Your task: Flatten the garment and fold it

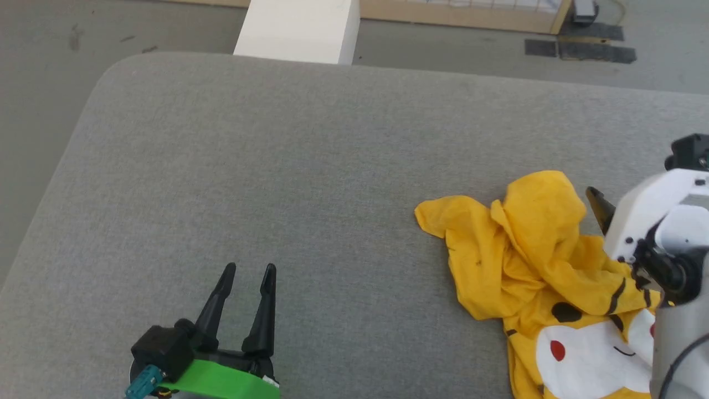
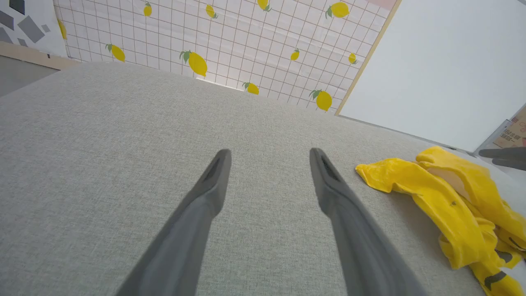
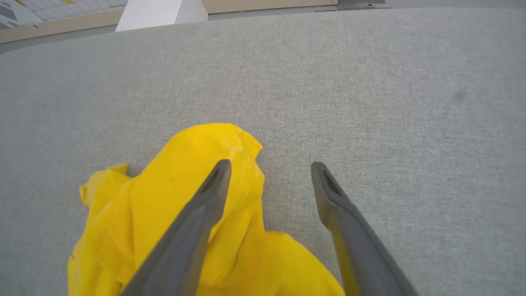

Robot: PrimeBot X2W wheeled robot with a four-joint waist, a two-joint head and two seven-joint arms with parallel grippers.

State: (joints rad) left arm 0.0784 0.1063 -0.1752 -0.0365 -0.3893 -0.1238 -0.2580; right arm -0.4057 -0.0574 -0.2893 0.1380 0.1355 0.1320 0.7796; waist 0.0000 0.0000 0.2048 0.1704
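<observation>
The garment (image 1: 532, 249) lies crumpled on the right side of the grey fabric table (image 1: 277, 166), mustard yellow, with a white face patch, black marks and a red dot at its near end. In the left wrist view the garment (image 2: 444, 185) sits off to the right. My right gripper (image 3: 270, 166) hovers open over the garment's (image 3: 185, 164) far bunched edge, left finger above the cloth, right finger above bare table, holding nothing. One right fingertip (image 1: 601, 208) shows beside the white wrist. My left gripper (image 1: 250, 269) stands open at the near left, well apart from the garment, its fingers (image 2: 213, 181) over bare table.
A white block (image 1: 299, 27) stands beyond the table's far edge. The table's far-left corner (image 1: 111, 72) is rounded, with grey floor around it. A lemon-print panel (image 2: 205, 41) and a white wall (image 2: 444, 61) rise behind; a cardboard box (image 2: 513, 131) sits far right.
</observation>
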